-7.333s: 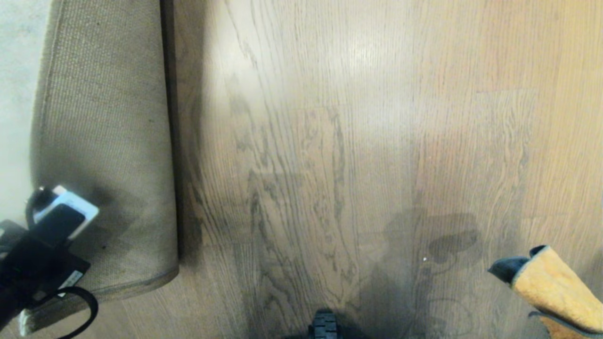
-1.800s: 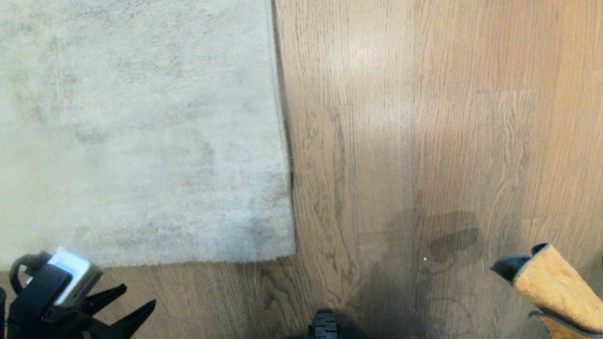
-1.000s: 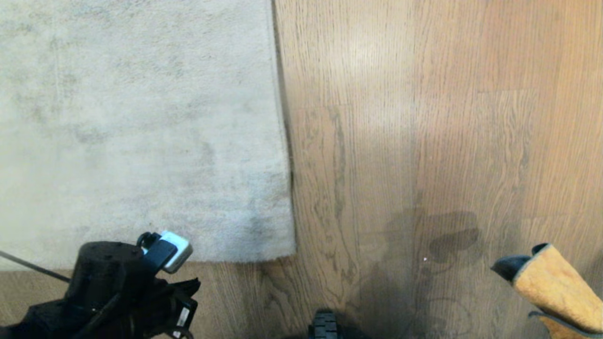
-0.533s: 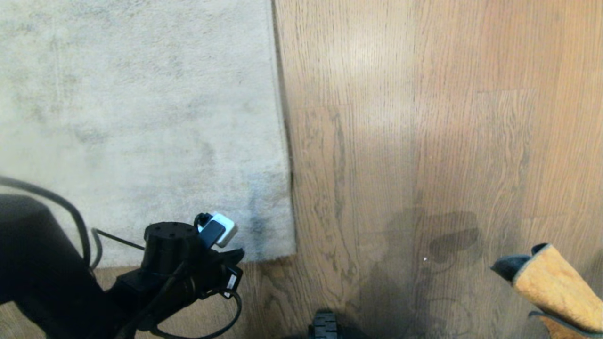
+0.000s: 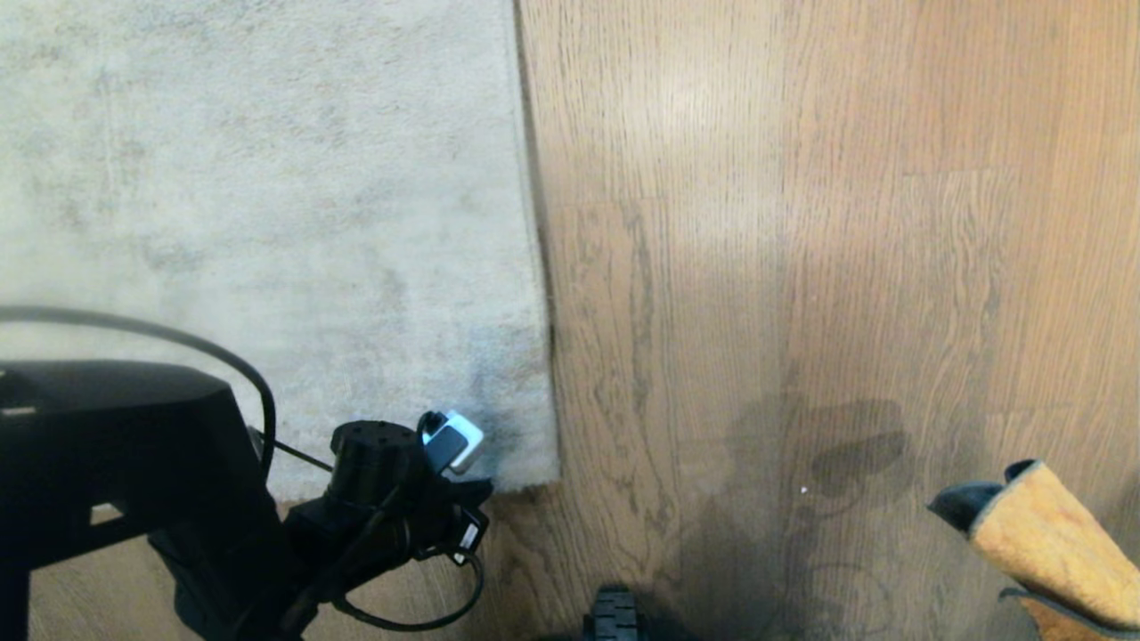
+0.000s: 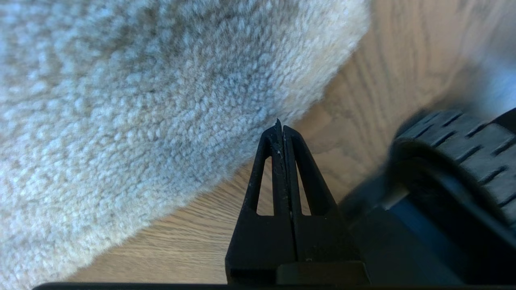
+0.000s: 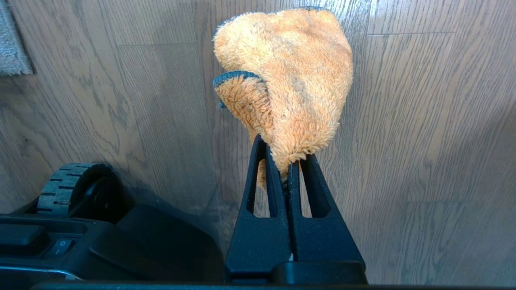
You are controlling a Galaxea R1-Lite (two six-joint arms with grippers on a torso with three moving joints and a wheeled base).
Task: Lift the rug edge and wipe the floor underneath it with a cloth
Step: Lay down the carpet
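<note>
Shut jaws beside fluffy rug edge [image 6: 258, 133]

Head view: the cloth [image 5: 1051, 543] is cut by the lower right corner, so the right gripper's fingers gripping it fall outside. The left gripper's fingers are partly hidden beneath its own wrist and arm [image 5: 116, 463], which also cover the rug edge [image 5: 499, 485] behind them. The rug runs off the top and left borders. Left wrist view: a wheel [image 6: 463, 141] beside the fingers is blurred and cropped.
</note>
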